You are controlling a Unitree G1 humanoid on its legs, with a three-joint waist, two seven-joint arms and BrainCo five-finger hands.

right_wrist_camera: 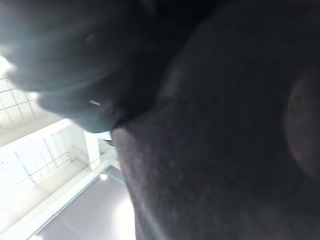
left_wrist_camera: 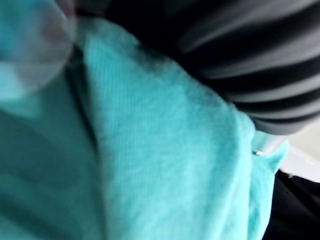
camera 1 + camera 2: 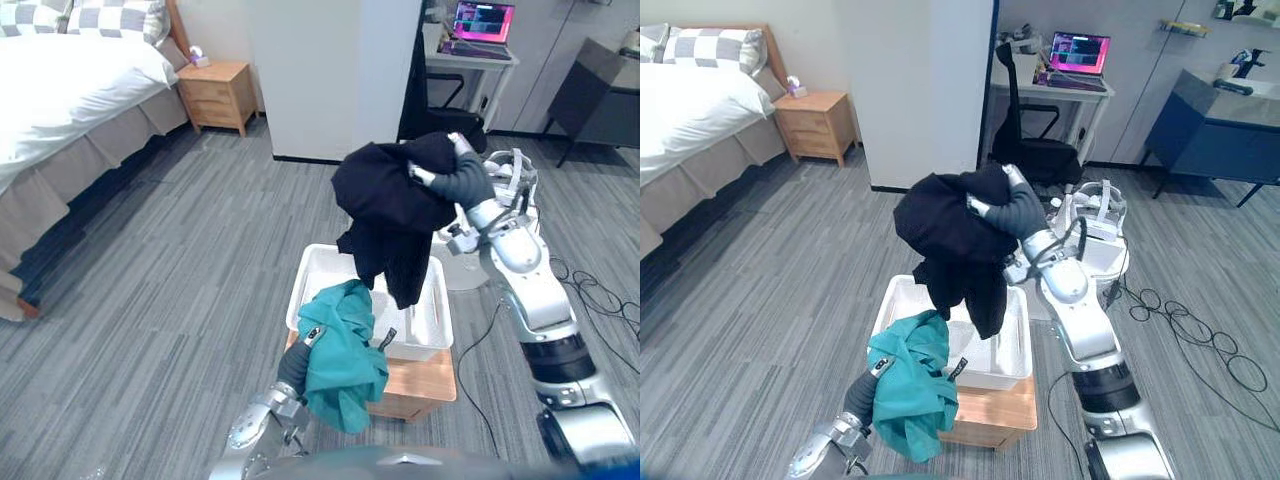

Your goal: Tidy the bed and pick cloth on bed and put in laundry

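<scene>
A: Biggest thing first?
B: Bed (image 3: 70, 90), far left, white cover, checked pillows at the head. Wooden nightstand (image 3: 218, 95) just beside it. No cloth visible on the part of the bed in view.
A: And the laundry?
B: White basket (image 3: 322, 266) sits on a low wooden worktop (image 3: 425, 385), right in front of the robot, well apart from the bed.
A: The cloth, then?
B: Two pieces, both off the bed. Black cloth (image 3: 385, 195) is held up above the basket, bunched at the top, w/ its lower end hanging down over the basket's far right part. Teal cloth (image 3: 345, 365) is smaller. It hangs at the basket's near left corner and droops in front of the worktop.
A: Hands?
B: Right hand (image 3: 462, 183) is closed on the black cloth, w/ fingers (image 3: 422, 176) curled into the bunched top. Left hand (image 3: 296, 365) carries the teal cloth, which is draped over it. Can't tell if that hand is closed or not.
</scene>
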